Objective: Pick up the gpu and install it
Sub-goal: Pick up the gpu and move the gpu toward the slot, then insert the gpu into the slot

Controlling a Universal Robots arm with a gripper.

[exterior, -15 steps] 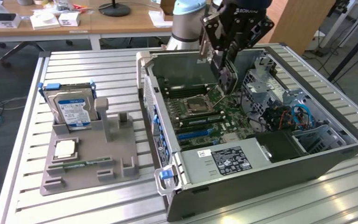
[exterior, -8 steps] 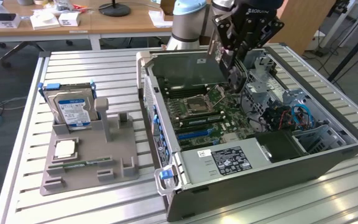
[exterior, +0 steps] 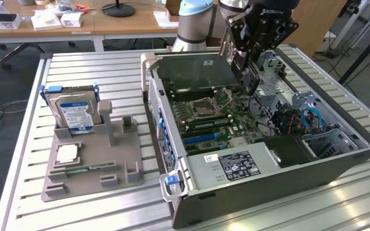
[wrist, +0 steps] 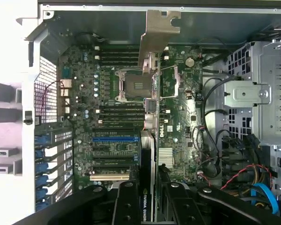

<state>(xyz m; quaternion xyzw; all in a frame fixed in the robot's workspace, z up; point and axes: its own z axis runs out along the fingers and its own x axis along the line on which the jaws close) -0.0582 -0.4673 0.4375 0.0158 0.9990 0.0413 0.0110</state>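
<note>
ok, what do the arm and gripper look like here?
The arm is a silver-grey tube with a pale blue joint cap. The gripper is black, with bar-linkage fingers, round pivot bolts and white lettering on its body.

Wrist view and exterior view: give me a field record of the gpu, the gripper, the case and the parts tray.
gpu: seen edge-on over the motherboard, not in a slot
bracket: silvery, at the end away from the gripper
gripper: shut on the gpu, above the open computer case
grey tray: at the exterior view's left, beside the case
hard drive: upright in the tray
</note>
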